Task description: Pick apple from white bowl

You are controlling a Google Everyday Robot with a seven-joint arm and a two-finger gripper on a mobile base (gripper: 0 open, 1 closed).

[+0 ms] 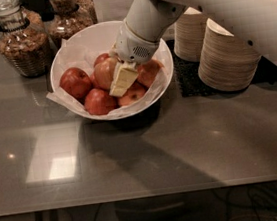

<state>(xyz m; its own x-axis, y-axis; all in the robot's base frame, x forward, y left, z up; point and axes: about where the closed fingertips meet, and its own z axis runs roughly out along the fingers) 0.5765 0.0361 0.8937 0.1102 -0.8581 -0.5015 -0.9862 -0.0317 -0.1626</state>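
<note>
Your gripper sits low in the bowl, with the apple just beside it at nine o'clock. Spread or closed, I can't tell. This looks like the grasp step: next you need a firm hold, then a straight lift.

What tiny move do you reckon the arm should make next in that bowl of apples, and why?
Probably secure its hold on the apple before any lifting. The gripper is already down in the white bowl, right beside that pale apple, which sits among the redder apples, not yet raised.
</note>
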